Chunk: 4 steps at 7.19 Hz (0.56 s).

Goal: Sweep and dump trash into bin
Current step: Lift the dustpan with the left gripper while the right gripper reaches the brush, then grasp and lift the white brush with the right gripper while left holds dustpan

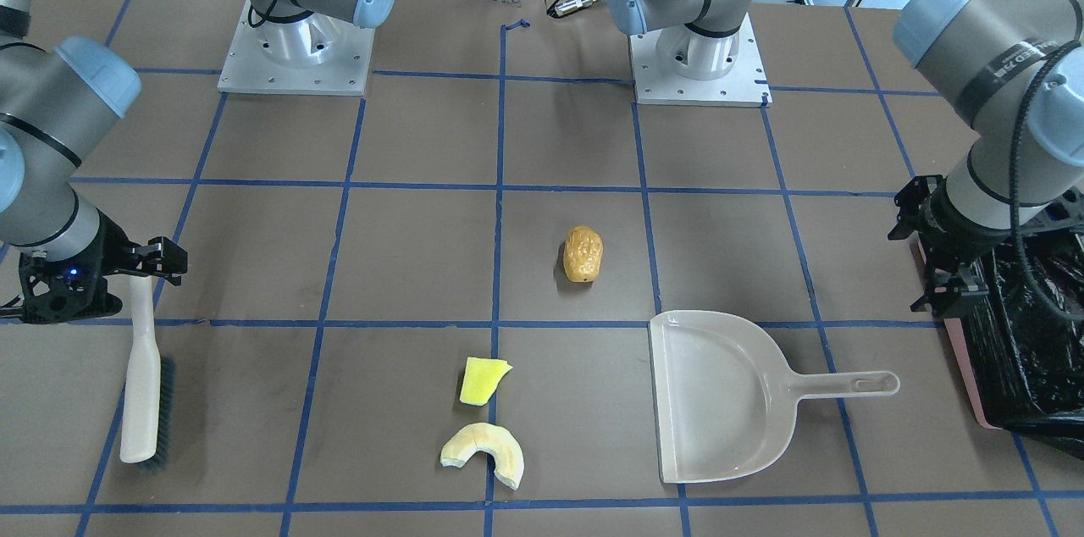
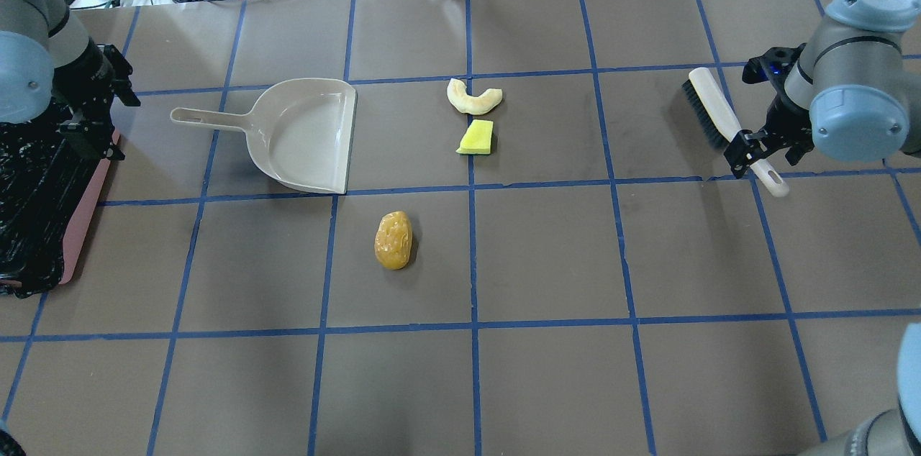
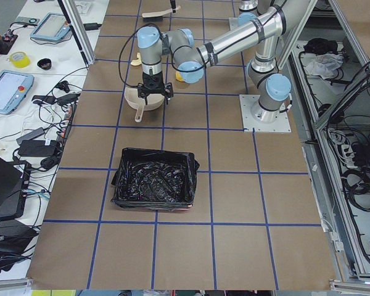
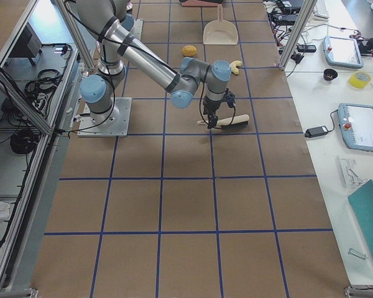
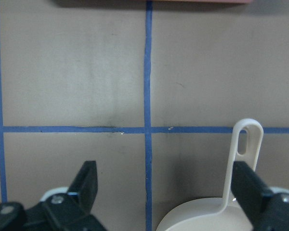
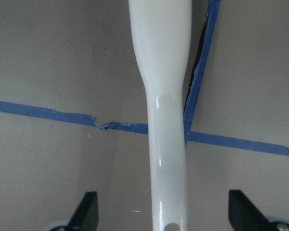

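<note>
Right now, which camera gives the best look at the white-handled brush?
The front-facing view: the brush lies nearly whole, handle and dark bristles plain. Overhead shows it smaller, partly under the right hand. The right wrist camera sees only its handle; the right side view shows it tiny.

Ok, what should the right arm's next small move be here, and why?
Probably close the right gripper on the brush handle, perhaps after easing down a little. Its wrist view shows the handle lying centred between the open fingers, not yet gripped, and the trash lies unswept.
</note>
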Each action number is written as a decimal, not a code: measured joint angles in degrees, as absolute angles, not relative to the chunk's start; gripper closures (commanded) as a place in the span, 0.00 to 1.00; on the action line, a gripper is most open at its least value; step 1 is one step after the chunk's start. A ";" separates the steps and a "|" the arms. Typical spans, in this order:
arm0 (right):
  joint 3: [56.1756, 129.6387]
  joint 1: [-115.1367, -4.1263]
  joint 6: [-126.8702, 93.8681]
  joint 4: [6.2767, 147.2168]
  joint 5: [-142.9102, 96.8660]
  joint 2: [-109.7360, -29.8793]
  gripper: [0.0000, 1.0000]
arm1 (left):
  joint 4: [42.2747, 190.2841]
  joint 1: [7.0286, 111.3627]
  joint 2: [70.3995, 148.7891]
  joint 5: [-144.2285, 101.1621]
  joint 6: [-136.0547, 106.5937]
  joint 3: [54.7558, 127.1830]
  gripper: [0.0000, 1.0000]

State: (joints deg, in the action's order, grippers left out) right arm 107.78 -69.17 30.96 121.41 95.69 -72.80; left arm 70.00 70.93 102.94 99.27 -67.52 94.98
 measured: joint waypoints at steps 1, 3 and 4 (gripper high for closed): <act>107.86 -69.17 30.92 121.49 95.74 -72.28 0.21 | 69.51 71.44 104.89 98.28 -63.18 93.02 0.00; 108.05 -69.17 30.93 121.23 96.36 -71.64 0.33 | 68.23 71.68 111.50 97.46 -60.89 86.68 0.00; 108.08 -69.17 30.84 121.11 97.04 -71.61 0.45 | 67.73 71.81 114.66 97.11 -62.27 84.12 0.00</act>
State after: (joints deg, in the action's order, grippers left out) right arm 108.08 -69.17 30.84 121.11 97.04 -71.61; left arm 67.73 71.81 114.66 97.11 -62.27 84.12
